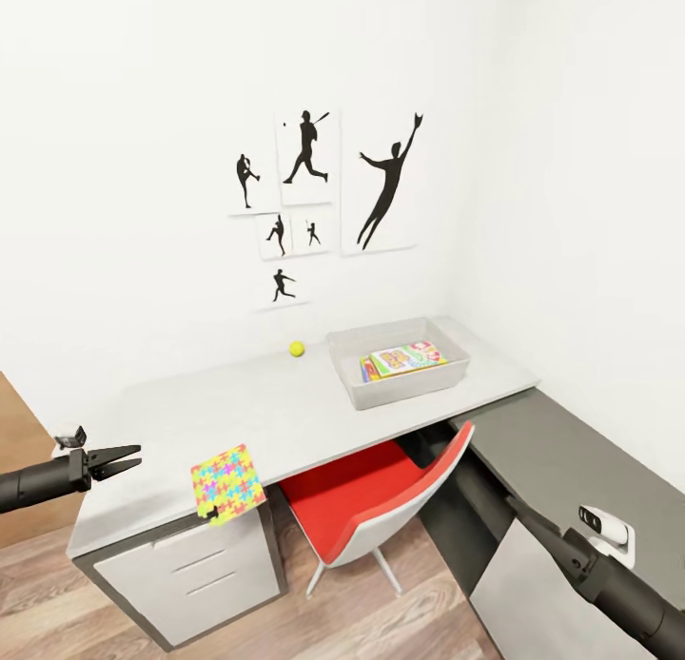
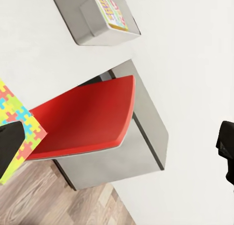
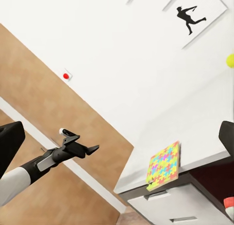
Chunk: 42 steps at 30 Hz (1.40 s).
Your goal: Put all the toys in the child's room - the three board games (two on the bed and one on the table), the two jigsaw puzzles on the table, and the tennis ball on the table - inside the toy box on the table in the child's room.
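On the pale grey table [image 1: 285,408] stands the grey toy box [image 1: 409,391] [image 2: 87,25] at the back right, with board games [image 1: 404,359] [image 2: 109,10] lying inside. The tennis ball [image 1: 297,349] [image 3: 230,60] rests left of the box near the wall. A multicoloured jigsaw puzzle [image 1: 228,482] [image 2: 19,122] [image 3: 163,165] lies at the table's front edge, partly overhanging. My left gripper [image 1: 131,458] [image 3: 88,149] hovers open and empty, left of the puzzle. My right gripper [image 3: 122,137] is open and empty, with its arm [image 1: 609,570] low at the right. The bed is out of view.
A red chair [image 1: 371,494] [image 2: 87,118] is tucked under the table, right of the white drawer unit [image 1: 190,565]. A lower dark-grey-topped cabinet [image 1: 571,451] runs along the right wall. Black sports silhouettes [image 1: 385,180] hang above. A wood-panel door [image 3: 58,118] and a red wall button [image 3: 66,76] are at the left.
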Available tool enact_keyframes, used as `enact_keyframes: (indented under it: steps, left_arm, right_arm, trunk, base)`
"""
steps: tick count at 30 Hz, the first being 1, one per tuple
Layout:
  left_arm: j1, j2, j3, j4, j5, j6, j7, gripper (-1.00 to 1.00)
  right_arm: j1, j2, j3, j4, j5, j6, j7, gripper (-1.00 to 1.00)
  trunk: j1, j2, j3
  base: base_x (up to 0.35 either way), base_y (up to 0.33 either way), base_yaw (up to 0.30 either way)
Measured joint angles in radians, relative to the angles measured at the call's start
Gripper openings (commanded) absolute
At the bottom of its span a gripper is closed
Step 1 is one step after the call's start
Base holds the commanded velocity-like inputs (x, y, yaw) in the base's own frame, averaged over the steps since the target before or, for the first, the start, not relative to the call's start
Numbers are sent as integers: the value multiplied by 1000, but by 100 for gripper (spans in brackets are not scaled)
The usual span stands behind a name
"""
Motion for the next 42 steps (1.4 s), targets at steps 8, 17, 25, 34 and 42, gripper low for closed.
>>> enact_keyframes:
  steps: [8,17,25,34,42]
  left_arm:
    - [0,-3,0,0,0,0,0,100]
    - [0,-18,0,1,-2,8,0,100]
    - [2,-69,-1,3,-7,16,0,100]
    - [24,-91,0,6,-47,20,0,100]
    - [43,-93,0,6,-54,22,0,100]
  right_arm:
    - [0,0,2,0,0,0,-1,100]
    - [0,1,8,0,0,5,-8,100]
    - [0,1,11,1,0,9,-12,100]
    - [0,2,11,4,-1,20,-13,100]
    - [-1,2,9,6,-2,39,-13,100]
  trunk:
    - [0,0,0]
    - [0,0,0]
    - [0,0,0]
    - [19,-35,-16]
    - [50,-91,-41]
  base:
    - [8,-141,0]
    - [1,-26,0]
    - [0,-2,0]
    - [0,0,0]
    - [0,0,0]
